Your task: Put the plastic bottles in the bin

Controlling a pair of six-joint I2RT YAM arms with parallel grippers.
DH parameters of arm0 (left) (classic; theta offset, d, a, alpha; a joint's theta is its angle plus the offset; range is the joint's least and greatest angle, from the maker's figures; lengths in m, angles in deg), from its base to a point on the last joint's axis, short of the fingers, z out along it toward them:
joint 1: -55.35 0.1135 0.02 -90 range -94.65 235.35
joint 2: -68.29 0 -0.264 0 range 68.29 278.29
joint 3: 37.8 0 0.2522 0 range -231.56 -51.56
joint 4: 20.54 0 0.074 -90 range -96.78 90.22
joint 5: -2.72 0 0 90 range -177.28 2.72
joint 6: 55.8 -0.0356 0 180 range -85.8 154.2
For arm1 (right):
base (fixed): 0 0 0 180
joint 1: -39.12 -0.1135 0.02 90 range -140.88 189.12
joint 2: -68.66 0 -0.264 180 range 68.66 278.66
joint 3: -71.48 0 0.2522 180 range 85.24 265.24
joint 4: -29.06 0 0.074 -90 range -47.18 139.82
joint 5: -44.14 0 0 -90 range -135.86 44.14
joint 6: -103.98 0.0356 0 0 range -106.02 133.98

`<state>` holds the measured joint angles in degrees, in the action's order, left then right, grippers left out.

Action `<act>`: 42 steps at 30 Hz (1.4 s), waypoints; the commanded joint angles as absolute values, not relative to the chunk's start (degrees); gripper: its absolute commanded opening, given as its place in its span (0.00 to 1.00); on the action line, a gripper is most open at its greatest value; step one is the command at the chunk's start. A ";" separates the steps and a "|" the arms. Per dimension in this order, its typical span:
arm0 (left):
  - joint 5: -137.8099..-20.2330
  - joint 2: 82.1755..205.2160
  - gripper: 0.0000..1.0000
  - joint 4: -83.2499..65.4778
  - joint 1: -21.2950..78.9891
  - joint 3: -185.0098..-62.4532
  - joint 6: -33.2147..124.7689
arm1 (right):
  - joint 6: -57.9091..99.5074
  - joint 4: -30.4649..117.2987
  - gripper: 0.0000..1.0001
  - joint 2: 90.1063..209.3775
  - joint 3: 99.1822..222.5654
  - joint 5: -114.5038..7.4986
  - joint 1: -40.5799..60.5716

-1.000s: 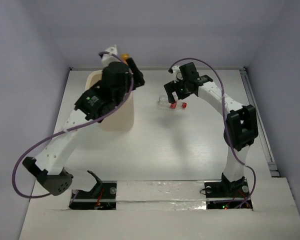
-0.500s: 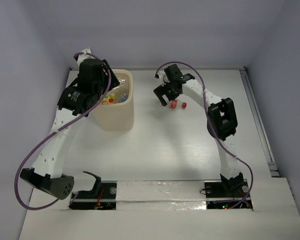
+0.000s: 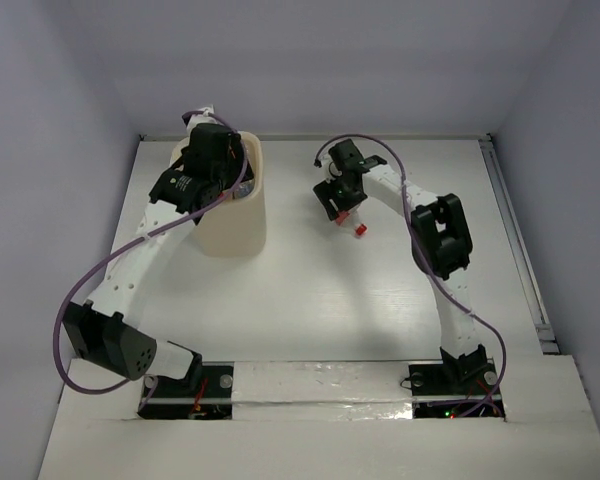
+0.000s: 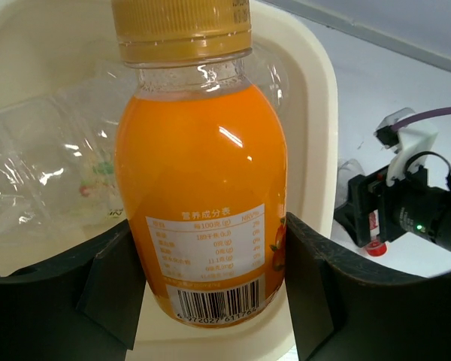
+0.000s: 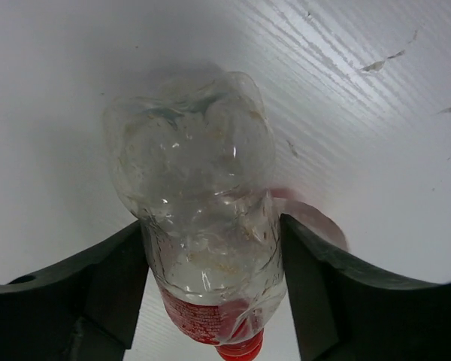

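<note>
Left fingers (image 4: 113, 289) are clamping the orange bottle (image 4: 201, 188) between them over the bin (image 4: 317, 128), its cap pointing away from the wrist. Right fingers (image 5: 98, 282) are squeezing the clear bottle (image 5: 203, 203) close to the desk (image 5: 376, 135), its red cap (image 5: 240, 350) pointing toward the wrist.

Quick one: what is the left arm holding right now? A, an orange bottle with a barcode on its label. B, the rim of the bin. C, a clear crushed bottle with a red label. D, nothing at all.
A: the left wrist view shows the orange bottle clamped between the left fingers, with the bin behind it.
</note>
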<state>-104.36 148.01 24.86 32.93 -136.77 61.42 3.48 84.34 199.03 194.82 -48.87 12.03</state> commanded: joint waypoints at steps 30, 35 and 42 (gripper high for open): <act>-102.46 133.95 0.92 31.36 33.20 -144.99 58.28 | 46.86 39.22 0.60 169.62 197.02 -57.83 -2.70; -109.24 131.66 0.87 30.31 34.86 -143.85 59.07 | 50.10 35.71 0.60 178.77 206.43 -49.93 -8.76; -115.40 130.60 0.81 27.76 36.62 -144.02 59.86 | 48.62 42.01 0.59 193.10 220.49 -36.12 -13.87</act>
